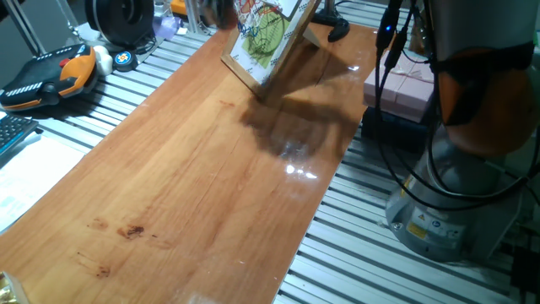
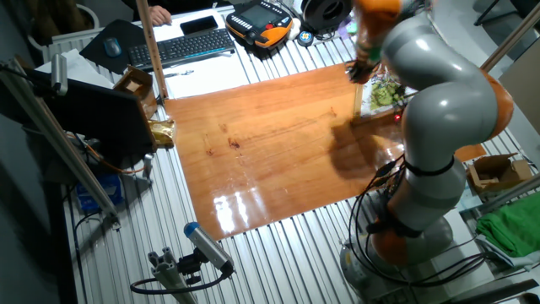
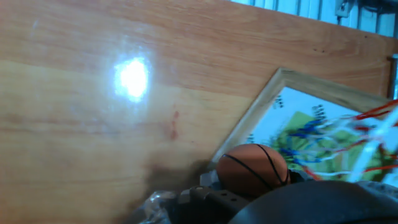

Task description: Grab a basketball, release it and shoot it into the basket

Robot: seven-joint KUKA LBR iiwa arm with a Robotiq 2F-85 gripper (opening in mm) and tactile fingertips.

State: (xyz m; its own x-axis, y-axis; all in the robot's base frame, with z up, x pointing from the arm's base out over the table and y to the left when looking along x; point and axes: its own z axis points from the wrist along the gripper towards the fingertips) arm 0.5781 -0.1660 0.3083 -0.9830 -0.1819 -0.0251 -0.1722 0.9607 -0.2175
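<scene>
In the hand view the basketball (image 3: 252, 169), small and orange with dark seams, sits tight against my gripper (image 3: 255, 190) at the bottom edge. The jaws look shut on it. It stays sharp while the table behind is blurred. To the right is the basket (image 3: 373, 134), an orange-red hoop with a red, white and blue net on the wood-framed board (image 3: 261, 118). In one fixed view the board (image 1: 261, 42) stands tilted at the table's far end, with my blurred gripper (image 1: 221, 12) beside the hoop (image 1: 268, 12). In the other fixed view the gripper (image 2: 361, 69) hangs next to the board (image 2: 384, 93).
The wooden table (image 1: 194, 186) lies on an aluminium slat frame. An orange-and-black pendant (image 1: 51, 76) lies at the far left. A pink box (image 1: 401, 84) sits by the arm's base (image 1: 447, 211). A keyboard (image 2: 190, 46) and a cardboard box (image 2: 135, 84) are behind the table.
</scene>
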